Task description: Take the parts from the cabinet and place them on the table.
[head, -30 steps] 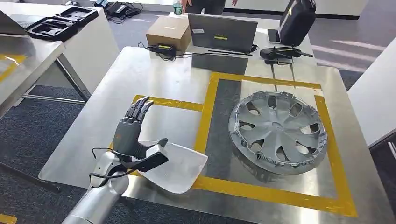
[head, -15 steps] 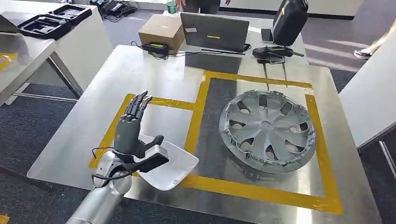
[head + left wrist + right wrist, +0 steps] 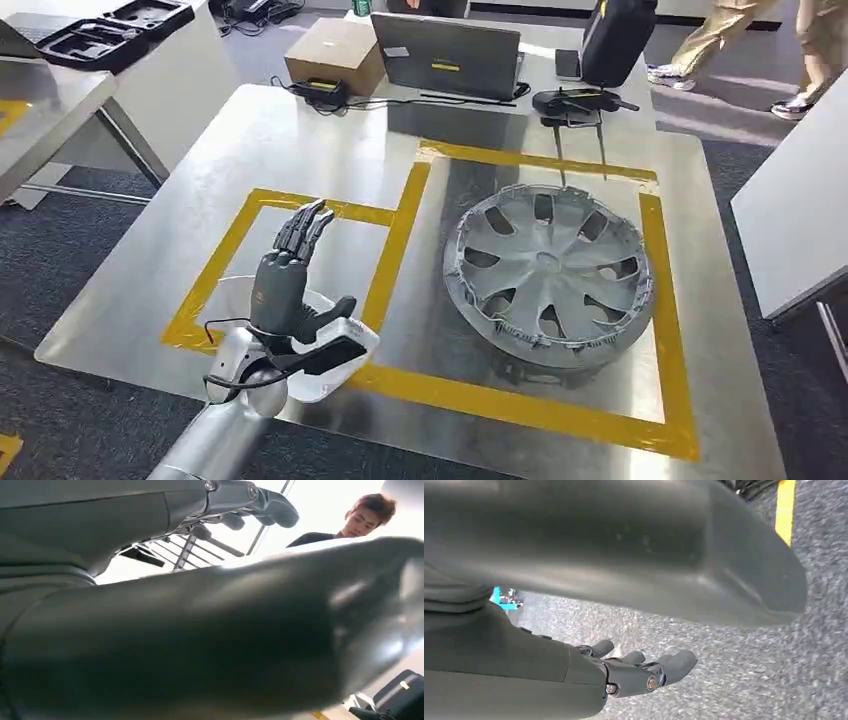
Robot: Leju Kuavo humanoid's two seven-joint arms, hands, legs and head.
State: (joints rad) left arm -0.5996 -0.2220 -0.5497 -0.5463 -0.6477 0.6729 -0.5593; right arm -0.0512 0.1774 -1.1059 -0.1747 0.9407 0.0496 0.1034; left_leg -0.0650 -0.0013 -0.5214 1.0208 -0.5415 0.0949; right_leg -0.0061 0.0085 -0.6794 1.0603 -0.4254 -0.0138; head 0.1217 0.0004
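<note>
Left hand (image 3: pixel 283 290): fingers straight and apart, holding nothing, above white part (image 3: pixel 335 345) at near edge of steel table (image 3: pixel 300 140), inside yellow-taped box. Right hand (image 3: pixel 624 672): fingers loosely extended, holding nothing, above grey carpet. Hubcap (image 3: pixel 548 270) flat in larger taped square. Cardboard box (image 3: pixel 335 55) closed; label writing unreadable.
</note>
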